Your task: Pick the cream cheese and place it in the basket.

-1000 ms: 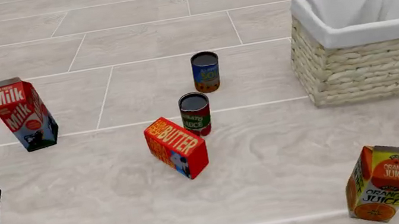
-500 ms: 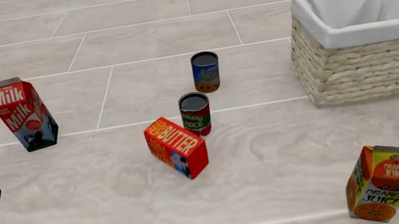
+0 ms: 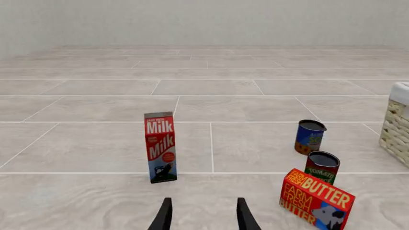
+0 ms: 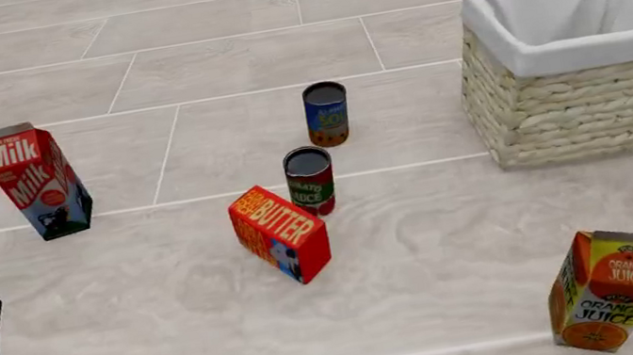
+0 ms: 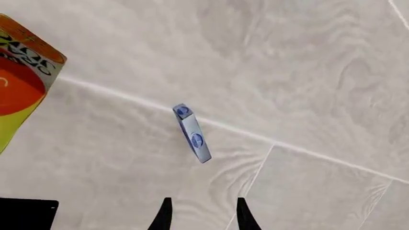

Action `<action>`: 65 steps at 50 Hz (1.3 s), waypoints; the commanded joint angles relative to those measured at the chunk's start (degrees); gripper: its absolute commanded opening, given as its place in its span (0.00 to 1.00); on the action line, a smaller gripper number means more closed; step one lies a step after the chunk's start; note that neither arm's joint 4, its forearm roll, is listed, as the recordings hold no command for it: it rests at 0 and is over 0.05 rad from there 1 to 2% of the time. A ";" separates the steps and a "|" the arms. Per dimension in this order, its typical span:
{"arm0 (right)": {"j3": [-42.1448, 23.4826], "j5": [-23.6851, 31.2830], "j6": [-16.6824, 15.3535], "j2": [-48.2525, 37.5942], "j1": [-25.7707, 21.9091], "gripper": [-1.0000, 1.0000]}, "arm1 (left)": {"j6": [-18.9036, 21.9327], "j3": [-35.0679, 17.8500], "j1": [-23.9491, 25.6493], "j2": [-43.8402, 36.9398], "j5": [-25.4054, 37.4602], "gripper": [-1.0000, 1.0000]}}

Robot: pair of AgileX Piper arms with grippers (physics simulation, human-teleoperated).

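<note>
Quick count of what's out on the pale wood-grain tiled table (image 4: 456, 251):

- two cartons: one red and white milk carton (image 4: 35, 181) and one yellow and orange orange-juice carton (image 4: 608, 289)
- two small cylindrical tins: one blue and orange (image 4: 327, 113), one red and green tomato-labelled (image 4: 309, 180)
- one red-orange rectangular butter box (image 4: 280, 233)
- one small pale blue and white cream cheese packet (image 5: 191, 132), only a sliver of it at the front view's edge
- one big square woven wicker basket with a white cloth lining (image 4: 577, 93)

Seven items total. Two black claws: left claw (image 3: 204, 216), right claw (image 5: 203, 214).
</note>
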State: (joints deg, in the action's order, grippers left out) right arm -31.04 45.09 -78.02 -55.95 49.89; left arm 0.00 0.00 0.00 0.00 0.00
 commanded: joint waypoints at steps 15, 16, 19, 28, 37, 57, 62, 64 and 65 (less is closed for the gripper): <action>5.29 -22.51 -6.26 -17.17 1.87 1.00 | 0.00 0.00 0.00 0.00 0.00 1.00; 5.65 -24.00 -6.65 -17.83 2.07 1.00 | 0.00 0.00 0.00 0.00 0.00 1.00; 5.70 -25.33 -7.17 -18.33 2.46 1.00 | 0.00 0.00 0.00 0.00 0.00 1.00; 4.86 -28.86 -6.07 -22.35 0.14 1.00 | 0.00 0.00 0.00 0.00 0.00 1.00; 5.57 -31.37 -4.38 -25.45 -2.44 1.00 | 0.00 0.00 0.00 0.00 0.00 1.00; 7.67 -34.00 1.78 -29.83 -6.64 1.00 | 0.00 0.00 0.00 0.00 0.00 1.00; 8.99 -33.31 2.37 -28.24 -7.92 0.00 | 0.00 0.00 0.00 0.00 0.00 1.00; 9.39 -33.17 2.75 -27.00 -8.72 0.00 | 0.00 0.00 0.00 0.00 0.00 1.00; 9.20 -32.49 3.01 -26.43 -8.81 0.00 | 0.00 0.00 0.00 0.00 0.00 1.00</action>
State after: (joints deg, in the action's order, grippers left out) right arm -23.89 13.76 -76.40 -82.59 44.05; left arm 0.00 0.00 0.00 0.00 0.00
